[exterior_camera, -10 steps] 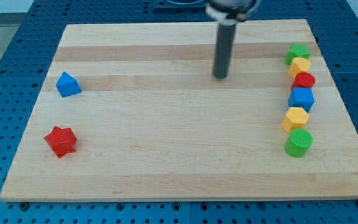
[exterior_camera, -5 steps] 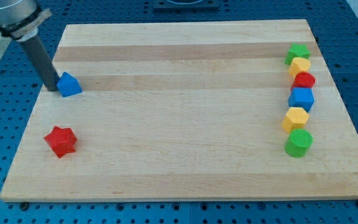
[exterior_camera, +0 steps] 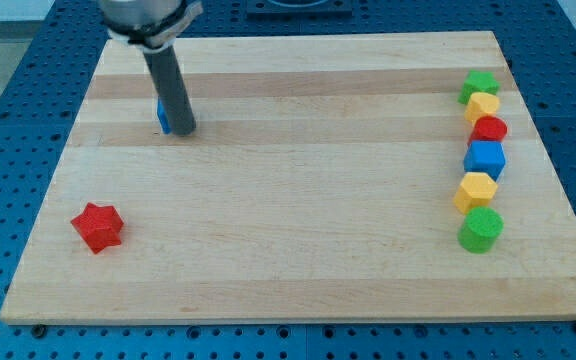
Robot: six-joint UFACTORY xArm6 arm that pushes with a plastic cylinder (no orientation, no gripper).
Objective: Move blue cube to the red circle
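Eight blocks on the worktop (exterior_camera: 298,250): six lined up at 3 o'clock, one red star (exterior_camera: 98,227), one blue block (exterior_camera: 163,118) half-hidden behind my tip (exterior_camera: 183,131); no hand shows.

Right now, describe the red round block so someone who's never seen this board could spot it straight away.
Start at the wooden board and go to the column of six blocks along the view's right edge. The red round block is third from the top, between a yellow block above and a blue block below. It is the only red piece in that column.
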